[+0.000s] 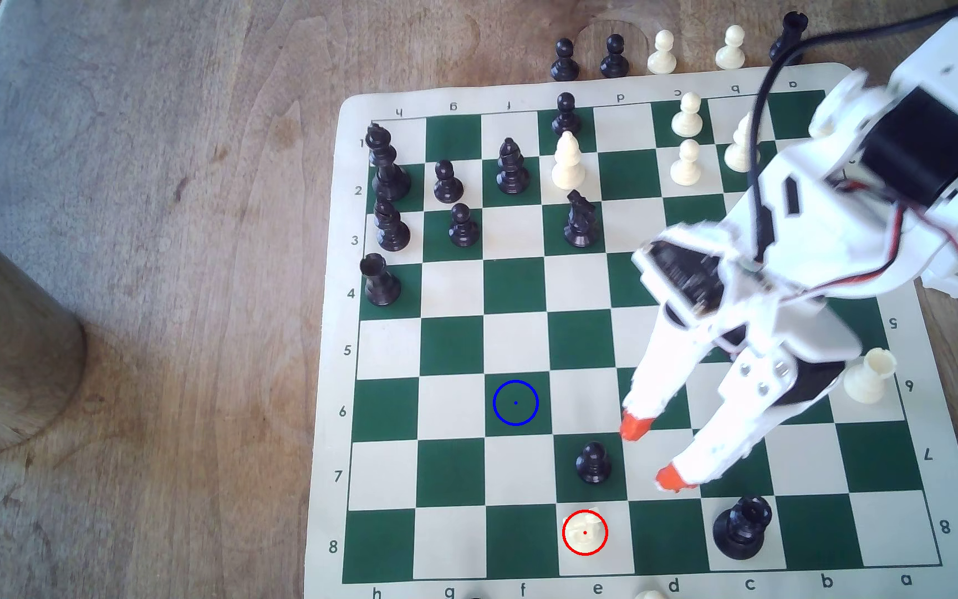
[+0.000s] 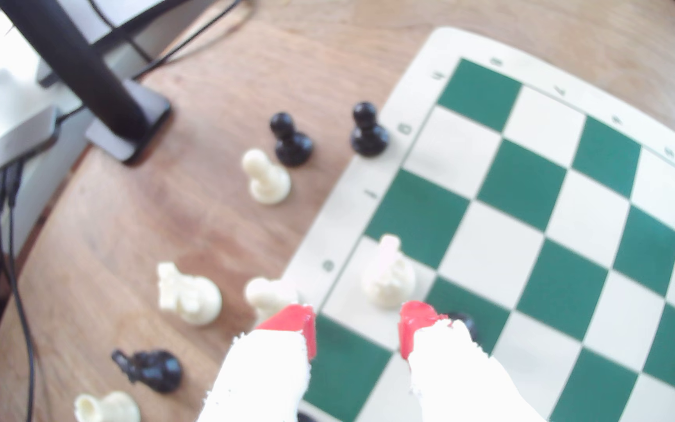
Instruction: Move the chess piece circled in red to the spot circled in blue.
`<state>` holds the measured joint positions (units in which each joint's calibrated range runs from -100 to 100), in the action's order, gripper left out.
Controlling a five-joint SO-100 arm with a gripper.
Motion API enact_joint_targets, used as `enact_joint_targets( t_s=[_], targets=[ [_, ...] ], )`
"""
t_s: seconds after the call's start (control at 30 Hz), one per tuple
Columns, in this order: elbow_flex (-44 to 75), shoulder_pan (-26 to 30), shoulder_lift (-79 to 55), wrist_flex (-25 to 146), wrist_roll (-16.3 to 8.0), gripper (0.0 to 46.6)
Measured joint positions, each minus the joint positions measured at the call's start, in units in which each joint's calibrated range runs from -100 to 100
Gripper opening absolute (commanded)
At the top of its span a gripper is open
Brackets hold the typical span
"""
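Observation:
The red-ringed piece is cream-white and stands on a cream square in the board's near row, column e. In the wrist view the same piece shows a lumpy knight-like head just beyond the fingertips. The blue ring with its centre dot marks a bare dark green square in row 6, column f. My gripper hovers over the board to the exterior view's right of and above the ringed piece, apart from it. Its orange-tipped fingers are spread, and the gripper is open with nothing between them.
A black pawn stands one square behind the ringed piece, close to my fingertips. A large black piece sits two columns to the exterior view's right. A cream rook stands beside my arm. Several captured pieces lie off the board on the wood.

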<state>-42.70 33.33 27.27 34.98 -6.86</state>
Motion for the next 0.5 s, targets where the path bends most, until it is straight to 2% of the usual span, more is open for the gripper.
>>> enact_joint_targets(
  t_s=[0.03,0.2,0.3,0.5],
  targets=[
    [0.72,-0.22,-1.42,-0.64,0.10,17.7],
    [2.17,-0.96,-7.37,-4.06,-0.34,21.7],
    [2.53,-0.96,-9.80,-5.74,-0.88,21.9],
    [4.97,-0.96,-15.25,-7.81,-1.61,19.0]
  ],
)
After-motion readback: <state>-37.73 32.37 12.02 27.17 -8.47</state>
